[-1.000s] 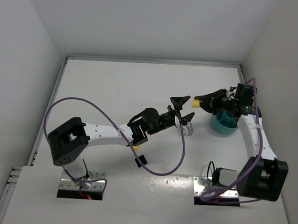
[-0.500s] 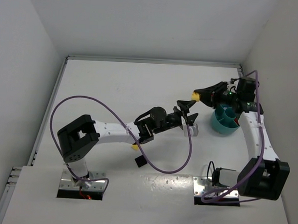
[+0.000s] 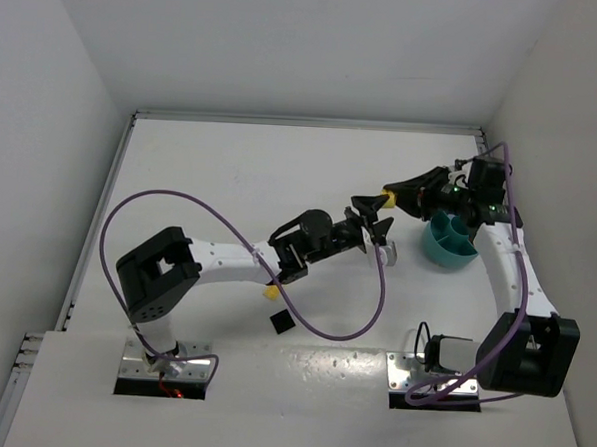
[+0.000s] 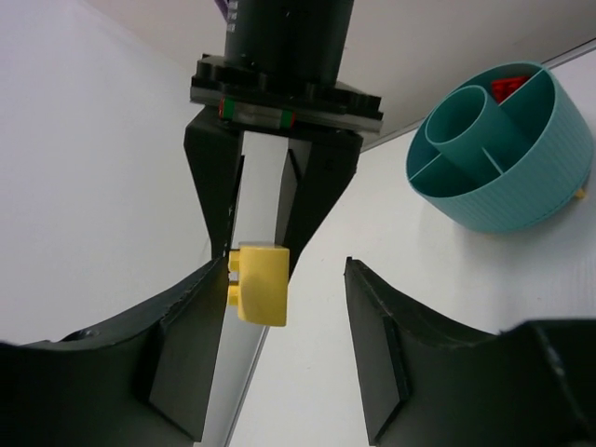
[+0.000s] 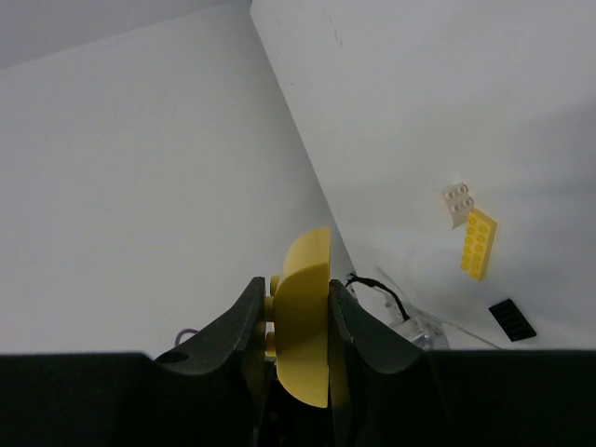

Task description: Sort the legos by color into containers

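Note:
My right gripper (image 5: 300, 291) is shut on a yellow curved lego (image 5: 305, 326) and holds it in the air left of the teal container (image 3: 451, 244). The left gripper (image 3: 373, 215) faces it with its jaws open around that yellow lego (image 4: 261, 282). The lego sits close to one left finger (image 4: 186, 354), with a wide gap to the other. Whether it touches, I cannot tell. A red lego (image 4: 506, 88) lies in one compartment of the container (image 4: 521, 191). On the table lie a white lego (image 5: 456, 203), a yellow plate (image 5: 478, 244) and a black square (image 5: 511, 319).
A white lego (image 3: 389, 254) lies on the table beside the yellow plate. A small yellow piece (image 3: 272, 293) and the black square (image 3: 280, 324) lie beside the left forearm. Purple cables loop over both arms. White walls enclose the table.
The left gripper has moved right and down to the yellow lego, and its jaws have narrowed. The right gripper has shifted slightly up and left with the lego.

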{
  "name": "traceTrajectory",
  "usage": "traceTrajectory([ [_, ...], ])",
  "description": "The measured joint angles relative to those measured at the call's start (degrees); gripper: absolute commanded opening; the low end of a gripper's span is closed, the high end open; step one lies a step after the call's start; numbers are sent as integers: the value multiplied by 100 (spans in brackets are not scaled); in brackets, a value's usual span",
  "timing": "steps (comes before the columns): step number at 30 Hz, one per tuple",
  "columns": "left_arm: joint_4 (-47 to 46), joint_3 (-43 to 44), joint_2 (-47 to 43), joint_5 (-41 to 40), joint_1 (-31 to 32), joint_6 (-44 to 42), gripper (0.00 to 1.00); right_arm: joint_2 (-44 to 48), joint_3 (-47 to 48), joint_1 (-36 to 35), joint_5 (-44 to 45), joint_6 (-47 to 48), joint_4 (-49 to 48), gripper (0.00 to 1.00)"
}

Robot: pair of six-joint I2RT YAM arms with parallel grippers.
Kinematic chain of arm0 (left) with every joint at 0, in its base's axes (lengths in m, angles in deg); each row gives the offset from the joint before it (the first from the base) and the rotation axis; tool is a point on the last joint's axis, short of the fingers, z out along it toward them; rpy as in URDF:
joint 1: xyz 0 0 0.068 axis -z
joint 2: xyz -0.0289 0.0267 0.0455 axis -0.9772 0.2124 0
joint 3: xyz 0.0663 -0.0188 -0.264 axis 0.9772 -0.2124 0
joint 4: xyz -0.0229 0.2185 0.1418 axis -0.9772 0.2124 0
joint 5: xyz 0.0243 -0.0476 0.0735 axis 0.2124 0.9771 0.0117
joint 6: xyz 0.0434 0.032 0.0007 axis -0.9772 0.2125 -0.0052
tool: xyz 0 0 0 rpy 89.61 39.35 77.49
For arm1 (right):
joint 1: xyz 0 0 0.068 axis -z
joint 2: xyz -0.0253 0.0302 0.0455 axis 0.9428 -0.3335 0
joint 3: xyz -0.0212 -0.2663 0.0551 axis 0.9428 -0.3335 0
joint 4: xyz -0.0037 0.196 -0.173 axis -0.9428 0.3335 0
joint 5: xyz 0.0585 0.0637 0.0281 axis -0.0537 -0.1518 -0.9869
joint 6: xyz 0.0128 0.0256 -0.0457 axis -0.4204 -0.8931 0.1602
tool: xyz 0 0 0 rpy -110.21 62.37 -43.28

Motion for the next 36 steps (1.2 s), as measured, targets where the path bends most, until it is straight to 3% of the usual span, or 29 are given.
traceTrajectory([
  [16, 299, 195, 85, 57, -245, 0, 46, 11, -321, -136, 9, 90, -354, 0],
  [19, 409, 208, 131, 111, -245, 13, 39, 11, -439, -162, 68, 55, -457, 0],
  [23, 439, 225, 175, 131, -245, -17, 20, 11, -474, -162, 155, -13, -514, 0],
  [25, 452, 254, 175, 120, -245, -17, 16, 11, -476, -162, 151, -70, -568, 3],
  [28, 450, 282, 175, 81, -251, -20, 13, 11, -476, -164, 140, -151, -686, 32],
  [29, 442, 282, 175, 66, -251, -20, 13, 11, -479, -168, 138, -177, -728, 52],
  [30, 426, 282, 175, 50, -254, -2, 12, 9, -485, -170, 105, -214, -767, 60],
  [32, 396, 282, 166, 39, -267, 63, 12, 0, -503, -173, 2, -212, -896, 74],
  [36, 439, 254, 0, 0, -282, 249, 9, -146, -459, -94, -227, -258, -1368, 86],
])
